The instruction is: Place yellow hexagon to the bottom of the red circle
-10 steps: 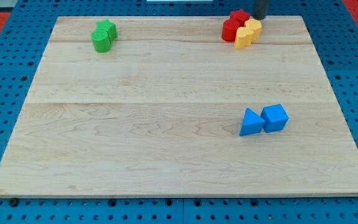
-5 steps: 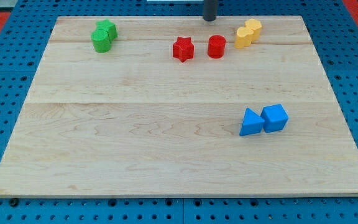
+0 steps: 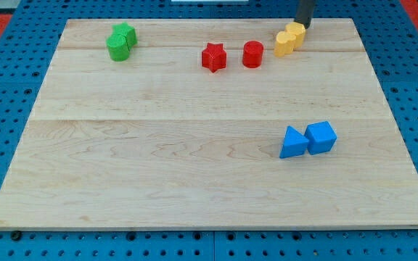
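Task not yet done: the yellow hexagon (image 3: 294, 32) sits to the view's upper right of the red circle (image 3: 252, 54), not below it. My tip (image 3: 301, 25) touches or nearly touches the hexagon's top-right edge; the rod carries no claw, so there is no open or closed state to report.

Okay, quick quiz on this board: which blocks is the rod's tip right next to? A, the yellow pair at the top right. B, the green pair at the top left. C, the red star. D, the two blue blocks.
A: my tip sits at the view's top, right at the upper edge of the yellow pair, far from the other blocks.
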You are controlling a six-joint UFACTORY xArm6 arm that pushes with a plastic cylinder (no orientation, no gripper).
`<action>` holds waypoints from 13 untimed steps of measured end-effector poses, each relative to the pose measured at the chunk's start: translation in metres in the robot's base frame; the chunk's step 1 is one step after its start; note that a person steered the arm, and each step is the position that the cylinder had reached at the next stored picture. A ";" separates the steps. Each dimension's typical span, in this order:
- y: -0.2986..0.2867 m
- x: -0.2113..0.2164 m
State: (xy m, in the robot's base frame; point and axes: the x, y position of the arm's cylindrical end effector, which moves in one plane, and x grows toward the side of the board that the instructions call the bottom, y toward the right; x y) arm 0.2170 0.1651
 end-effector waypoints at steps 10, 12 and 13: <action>-0.042 0.139; -0.017 0.159; -0.048 0.163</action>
State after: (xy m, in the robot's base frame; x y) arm 0.3796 0.1169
